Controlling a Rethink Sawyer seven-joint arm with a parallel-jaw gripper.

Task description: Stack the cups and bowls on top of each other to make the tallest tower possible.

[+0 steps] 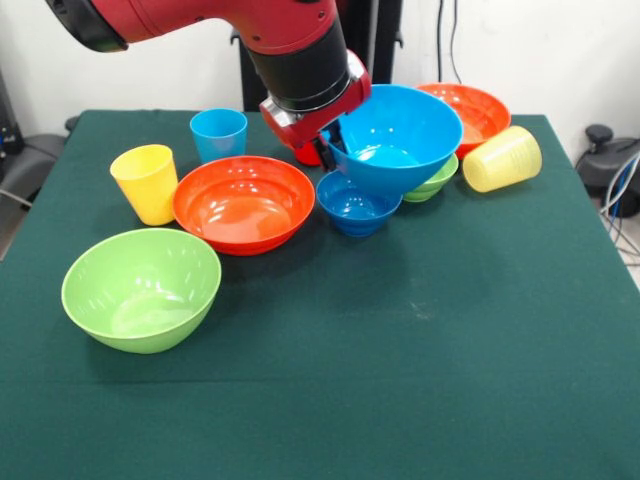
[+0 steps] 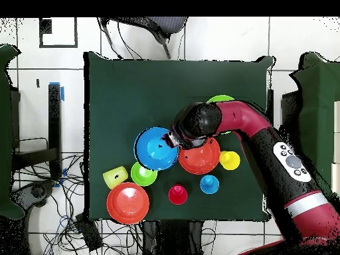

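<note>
The red arm reaches down over the green table (image 1: 420, 400), and its gripper (image 1: 327, 152) has its fingers clamped on the near rim of the big blue bowl (image 1: 395, 140), which hangs tilted, seemingly off the cloth, above the small dark blue bowl (image 1: 356, 205) and the small green bowl (image 1: 432, 183). From above, that blue bowl (image 2: 157, 147) sits just beside the wide orange-red bowl (image 2: 199, 157), with the gripper (image 2: 170, 139) at the place where their rims come close. In the front view the wide orange-red bowl (image 1: 243, 203) rests upright near the middle, the opaque yellow cup (image 1: 147, 183) just to its left and the light blue cup (image 1: 219, 134) behind it. The big green bowl (image 1: 141, 289) stands alone toward the near left. A second orange-red bowl (image 1: 474, 112) lies at the far right, and the ribbed pale yellow cup (image 1: 502, 159) lies on its side beside it. The red cup (image 2: 177, 194) shows clearly only from overhead. No tower stands yet; every bowl is separate
</note>
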